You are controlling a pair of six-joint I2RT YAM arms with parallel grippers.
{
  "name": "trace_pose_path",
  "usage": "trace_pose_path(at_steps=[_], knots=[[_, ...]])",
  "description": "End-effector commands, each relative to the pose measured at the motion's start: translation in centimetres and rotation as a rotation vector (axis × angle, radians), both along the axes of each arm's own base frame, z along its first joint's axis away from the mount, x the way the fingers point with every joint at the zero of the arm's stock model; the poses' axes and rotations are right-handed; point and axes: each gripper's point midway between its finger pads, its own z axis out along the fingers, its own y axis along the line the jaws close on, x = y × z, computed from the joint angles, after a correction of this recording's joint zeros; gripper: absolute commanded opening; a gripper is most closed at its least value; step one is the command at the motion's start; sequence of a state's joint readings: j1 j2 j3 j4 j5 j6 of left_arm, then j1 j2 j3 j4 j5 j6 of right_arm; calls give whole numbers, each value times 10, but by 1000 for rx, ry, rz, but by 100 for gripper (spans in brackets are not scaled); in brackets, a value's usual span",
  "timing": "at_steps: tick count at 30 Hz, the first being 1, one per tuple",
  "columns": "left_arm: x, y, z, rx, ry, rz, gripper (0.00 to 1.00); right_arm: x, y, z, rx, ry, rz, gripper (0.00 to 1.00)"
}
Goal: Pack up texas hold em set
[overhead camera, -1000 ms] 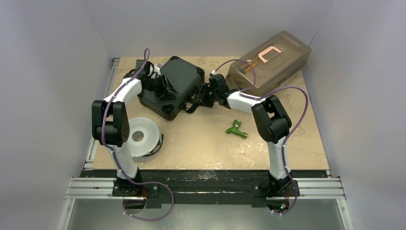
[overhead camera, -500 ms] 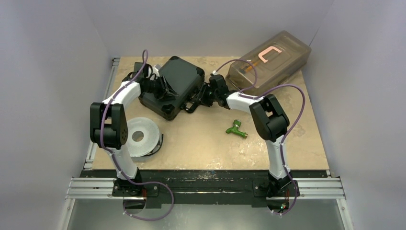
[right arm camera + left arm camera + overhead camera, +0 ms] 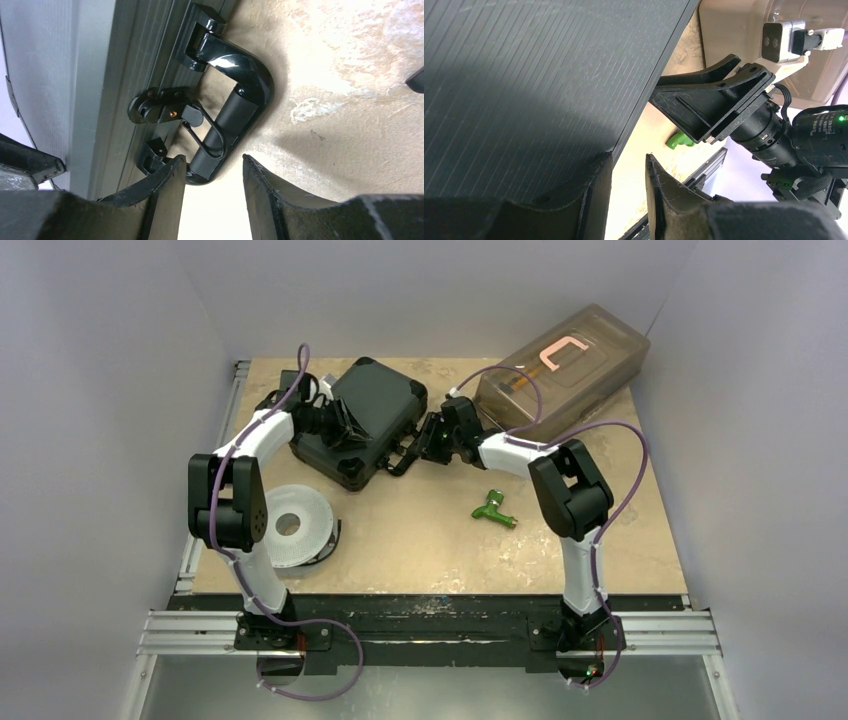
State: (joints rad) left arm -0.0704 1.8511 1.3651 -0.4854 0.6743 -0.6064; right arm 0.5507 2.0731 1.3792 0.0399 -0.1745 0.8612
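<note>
Bench count. Black hard case (image 3: 375, 405), shut: 1, toward the far left corner; carry handle (image 3: 233, 112) on it: 1; latch (image 3: 160, 107) seen: 1. Translucent grey box (image 3: 570, 360): 1, far right corner. Green toy faucet (image 3: 493, 508): 1, mid-bench, right of centre. White reel (image 3: 290, 525): 1, left edge. Arms at near edge: 2, left arm (image 3: 235, 502) and right arm (image 3: 570, 490). Grippers: 2, left gripper (image 3: 345, 428) and right gripper (image 3: 408, 455), two fingers each.

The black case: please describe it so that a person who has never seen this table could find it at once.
On the tan table, look at the far half, left of the large translucent grey box. The black case lies closed where the left hand and right hand reach. Unlike its neighbours, it is opaque and ribbed, with a glossy handle on the side facing the right hand.
</note>
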Motion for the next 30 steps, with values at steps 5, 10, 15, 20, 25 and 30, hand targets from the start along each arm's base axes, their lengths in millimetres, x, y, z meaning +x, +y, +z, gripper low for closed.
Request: trace_pose_path(at_steps=[5, 10, 15, 20, 25, 30], knots=[[-32, 9, -39, 100, 148, -18, 31, 8, 6, 1, 21, -15, 17, 36], [-32, 8, -40, 93, 150, -21, 30, 13, 13, -3, 49, 2, 17, 35], [-32, 7, -39, 89, 150, -21, 31, 14, 18, -4, 77, 8, 21, 33], [-32, 6, -38, 88, 147, -22, 30, 15, 21, 8, 99, 2, 23, 19], [-32, 6, -36, 86, 141, -23, 31, 14, 23, 31, 121, -19, 30, 12], [-31, 5, -34, 83, 135, -24, 30, 19, 22, 50, 131, -55, 15, 6]])
